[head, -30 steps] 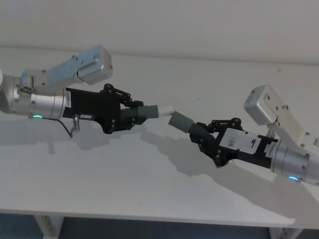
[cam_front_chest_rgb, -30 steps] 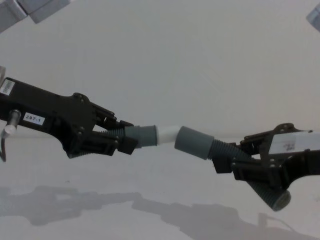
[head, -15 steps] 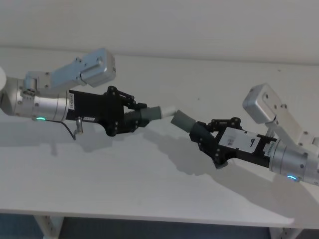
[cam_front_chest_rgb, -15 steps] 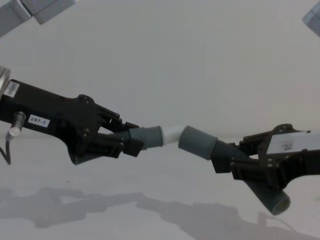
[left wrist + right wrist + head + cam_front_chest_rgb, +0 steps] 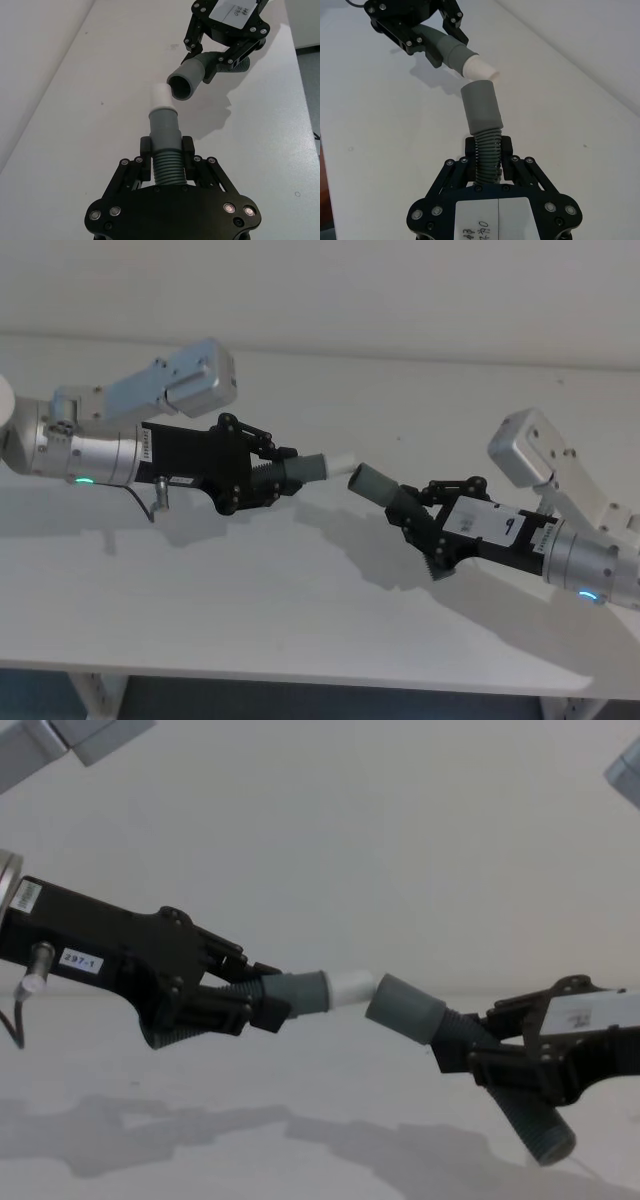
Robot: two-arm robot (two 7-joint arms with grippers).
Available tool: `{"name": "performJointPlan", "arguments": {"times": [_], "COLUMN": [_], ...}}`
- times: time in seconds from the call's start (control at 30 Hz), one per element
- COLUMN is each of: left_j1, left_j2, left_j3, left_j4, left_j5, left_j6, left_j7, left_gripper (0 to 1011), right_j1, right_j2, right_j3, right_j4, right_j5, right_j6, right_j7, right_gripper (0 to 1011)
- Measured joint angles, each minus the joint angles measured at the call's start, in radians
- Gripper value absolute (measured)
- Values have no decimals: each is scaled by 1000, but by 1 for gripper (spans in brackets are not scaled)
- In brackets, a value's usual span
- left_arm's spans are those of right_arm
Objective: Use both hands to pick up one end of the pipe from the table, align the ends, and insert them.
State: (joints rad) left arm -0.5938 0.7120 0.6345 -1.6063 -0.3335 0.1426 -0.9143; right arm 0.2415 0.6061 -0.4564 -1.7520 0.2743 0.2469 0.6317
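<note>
Left pincer [image 5: 275,472] advanced ribbed pipe [image 5: 303,469]; white tip [image 5: 342,459] beside grey collar [image 5: 372,483].

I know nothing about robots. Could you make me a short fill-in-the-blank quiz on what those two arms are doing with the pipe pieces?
1. The pipe piece in the left gripper has a tip coloured ____.
2. That tip is not yet ____ the grey collar of the second piece, held in the right gripper.
3. Both pieces are held ____ the table, not resting on it.

Missing words: white; inside; above.
</note>
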Motion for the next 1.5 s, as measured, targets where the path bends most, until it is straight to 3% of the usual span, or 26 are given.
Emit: {"name": "performJointPlan", "arguments": {"times": [0.83,1.5], "left_j1": [-19,-31], "left_j2": [26,34], "left_j3": [26,41], "left_j4": [-15,-8], "left_j5": [20,6], "left_j6": [29,22], "left_j7": [26,23], "left_gripper": [351,351], "right_j1": [15,38], "right_j2": [22,33], "right_j3": [-16,-45], "right_j4": [17,24], "right_j5": [11,6], "right_j6": [-13,-6], "right_j7": [-9,-17], "right_gripper": [278,278]}}
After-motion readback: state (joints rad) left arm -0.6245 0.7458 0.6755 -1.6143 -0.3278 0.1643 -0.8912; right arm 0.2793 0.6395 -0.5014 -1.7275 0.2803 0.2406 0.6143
